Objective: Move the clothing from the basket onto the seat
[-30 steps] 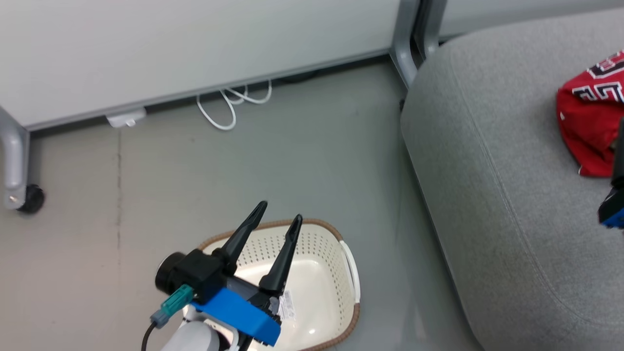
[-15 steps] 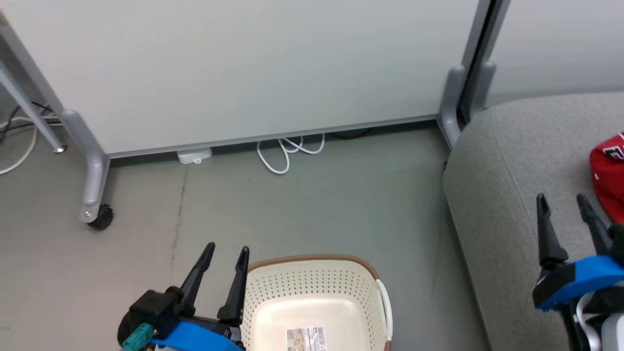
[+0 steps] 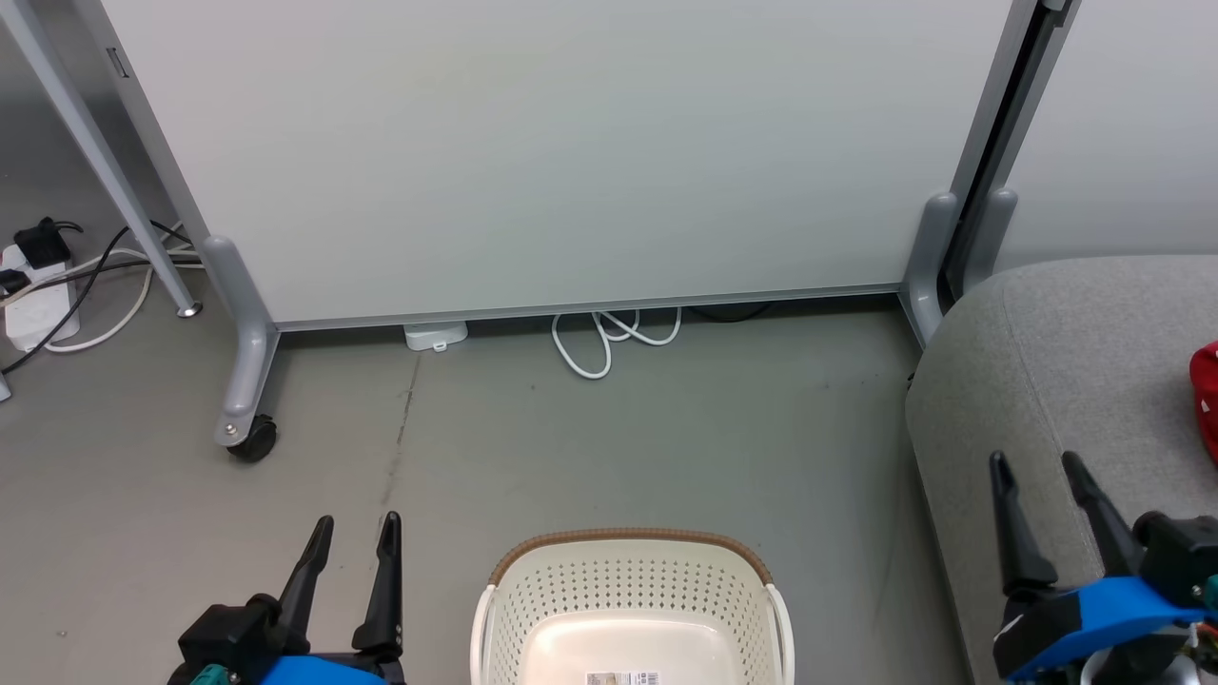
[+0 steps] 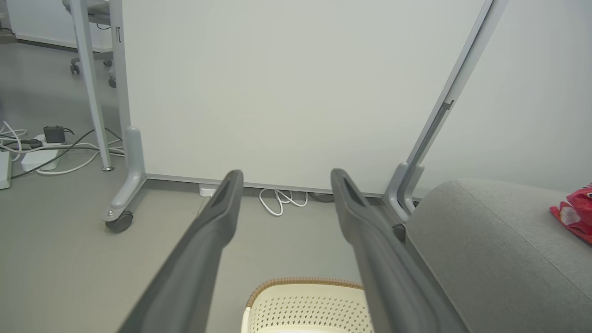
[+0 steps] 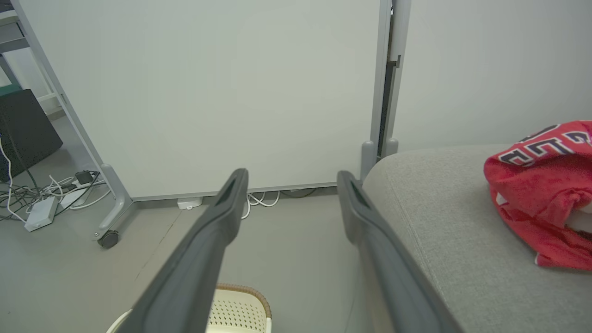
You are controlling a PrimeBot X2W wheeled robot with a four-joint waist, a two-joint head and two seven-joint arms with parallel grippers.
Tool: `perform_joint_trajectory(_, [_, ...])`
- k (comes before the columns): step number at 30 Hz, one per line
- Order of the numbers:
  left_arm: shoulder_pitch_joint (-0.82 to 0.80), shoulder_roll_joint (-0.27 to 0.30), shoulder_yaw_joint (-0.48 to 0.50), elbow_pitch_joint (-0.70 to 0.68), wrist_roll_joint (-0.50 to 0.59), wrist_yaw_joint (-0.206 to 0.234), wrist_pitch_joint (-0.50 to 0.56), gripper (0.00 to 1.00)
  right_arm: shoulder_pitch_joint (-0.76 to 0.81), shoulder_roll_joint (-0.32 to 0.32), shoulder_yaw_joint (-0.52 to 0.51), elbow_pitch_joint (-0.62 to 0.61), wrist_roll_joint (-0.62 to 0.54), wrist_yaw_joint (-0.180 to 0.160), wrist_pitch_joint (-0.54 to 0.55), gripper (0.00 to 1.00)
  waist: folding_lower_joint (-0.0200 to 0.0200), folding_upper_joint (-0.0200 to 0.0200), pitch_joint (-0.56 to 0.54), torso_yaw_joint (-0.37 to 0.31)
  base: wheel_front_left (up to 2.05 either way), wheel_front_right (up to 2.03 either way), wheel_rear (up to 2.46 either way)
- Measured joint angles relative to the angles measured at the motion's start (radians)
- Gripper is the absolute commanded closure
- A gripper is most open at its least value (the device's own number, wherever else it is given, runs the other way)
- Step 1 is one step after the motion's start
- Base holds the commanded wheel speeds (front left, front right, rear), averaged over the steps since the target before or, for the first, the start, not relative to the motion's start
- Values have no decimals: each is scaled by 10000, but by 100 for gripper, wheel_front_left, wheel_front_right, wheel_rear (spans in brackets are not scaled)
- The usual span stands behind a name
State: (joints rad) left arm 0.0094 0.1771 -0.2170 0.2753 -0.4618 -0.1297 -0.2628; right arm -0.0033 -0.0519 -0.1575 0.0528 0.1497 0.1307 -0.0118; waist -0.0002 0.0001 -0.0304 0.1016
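The cream basket (image 3: 628,590) with a brown rim stands on the floor at the bottom centre, and nothing but a label shows inside it. Red clothing (image 5: 539,185) with black white-edged lettering lies crumpled on the grey seat (image 3: 1056,362) at the right; a red edge of the clothing (image 3: 1207,390) peeks in at the head view's border. My left gripper (image 3: 357,523) hovers open left of the basket, holding nothing. My right gripper (image 3: 1035,461) hovers open over the seat's near corner, also holding nothing. The basket (image 4: 300,305) shows below my left fingers.
A white partition panel (image 3: 552,152) on grey castor legs (image 3: 243,381) stands behind the basket. A white cable loop (image 3: 614,338) lies under it. A power strip and dark cables (image 3: 43,285) lie at the far left. Bare grey floor lies between panel and basket.
The head camera has tilted up and turned left, so the seat and clothing slid right. Both arms have drawn back to the lower corners, the left one off the basket, grippers still open.
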Motion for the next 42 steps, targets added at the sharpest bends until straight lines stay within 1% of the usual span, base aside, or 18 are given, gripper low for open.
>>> perform_joint_trajectory(7, [89,-13,236,161,36,0,-2,0,132,8,364,192,63,0,-115,0,2,0,-27,-57,0,0,0])
perform_joint_trajectory(25, [89,-140,167,437,-15,0,-2,0,224,8,523,274,105,-2,-134,0,2,0,10,-140,0,0,0])
perform_joint_trajectory(26, [93,-151,153,474,-35,0,2,100,228,12,533,309,105,0,-130,100,2,0,13,-139,0,0,0])
perform_joint_trajectory(35, [544,-353,84,1183,-109,0,94,100,393,134,531,1183,190,-2,-50,100,3,0,19,-151,0,0,0])
perform_joint_trajectory(42, [540,-441,293,1116,-1191,0,428,100,377,140,516,1289,1509,-2,107,100,3,0,37,-201,0,0,0])
